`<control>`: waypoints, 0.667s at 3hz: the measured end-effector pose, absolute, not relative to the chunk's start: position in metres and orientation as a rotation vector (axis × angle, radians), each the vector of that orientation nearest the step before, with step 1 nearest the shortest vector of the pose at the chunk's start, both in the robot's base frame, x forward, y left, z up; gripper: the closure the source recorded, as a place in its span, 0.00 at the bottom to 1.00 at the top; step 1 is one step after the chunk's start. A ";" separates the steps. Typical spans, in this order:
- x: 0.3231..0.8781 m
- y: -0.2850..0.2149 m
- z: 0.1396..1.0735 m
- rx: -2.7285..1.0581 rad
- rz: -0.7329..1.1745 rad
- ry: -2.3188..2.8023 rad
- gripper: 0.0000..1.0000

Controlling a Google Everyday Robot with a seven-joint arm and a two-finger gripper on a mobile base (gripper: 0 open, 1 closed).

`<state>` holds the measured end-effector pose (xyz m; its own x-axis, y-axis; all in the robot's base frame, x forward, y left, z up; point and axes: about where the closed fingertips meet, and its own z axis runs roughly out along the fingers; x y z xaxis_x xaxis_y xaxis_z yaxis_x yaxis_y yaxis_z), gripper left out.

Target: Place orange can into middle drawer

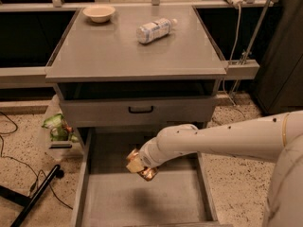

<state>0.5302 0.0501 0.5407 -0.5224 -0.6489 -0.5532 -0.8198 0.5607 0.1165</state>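
arm [213, 138] reaches in from right; gripper [137, 164] low at centre, clamping orange can [148, 173].

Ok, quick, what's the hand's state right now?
Hand: closed on the orange can, above the open middle drawer.

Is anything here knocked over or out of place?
The clear plastic bottle lies on its side on the cabinet top, and green packaging lies beside the middle drawer. The gripper holds the orange can over that drawer.

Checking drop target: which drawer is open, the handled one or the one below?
The lower one, the middle drawer, pulled out with floor exposed; the black-handled drawer front is shut. The gripper holds the orange can above it.
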 end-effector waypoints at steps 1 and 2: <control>0.539 0.046 0.504 -1.141 0.559 2.359 1.00; 0.544 0.044 0.474 -1.114 0.596 2.367 1.00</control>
<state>0.5443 0.0442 0.4744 -0.5700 -0.5962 -0.5654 -0.7929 0.5796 0.1880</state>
